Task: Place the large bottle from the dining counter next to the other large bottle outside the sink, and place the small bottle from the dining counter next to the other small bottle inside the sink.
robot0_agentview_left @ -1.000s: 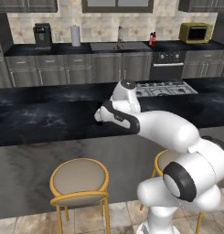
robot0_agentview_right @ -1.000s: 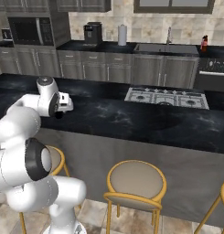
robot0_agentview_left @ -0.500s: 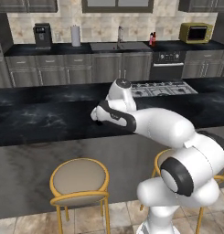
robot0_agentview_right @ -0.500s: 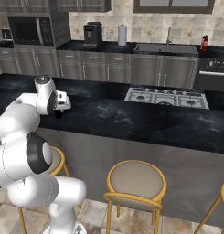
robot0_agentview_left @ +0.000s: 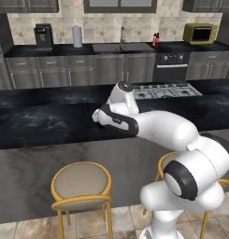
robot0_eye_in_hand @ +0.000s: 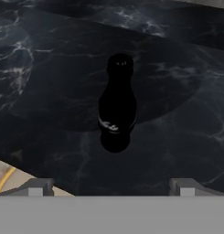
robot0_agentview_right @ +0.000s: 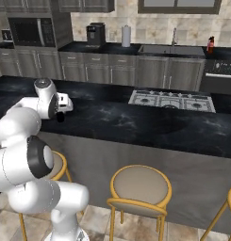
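Gripper [robot0_eye_in_hand: 111,187] hovering wide open, gripping nothing, over dark bottle [robot0_eye_in_hand: 116,103] standing on dining counter [robot0_eye_in_hand: 177,128]; bottle label barely showing, colour hard to make out.

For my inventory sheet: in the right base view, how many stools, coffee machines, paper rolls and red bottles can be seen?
stools: 3 (one partly behind the robot, one cut by the picture's edge)
coffee machine: 1
paper roll: 1
red bottle: 1
Total: 6
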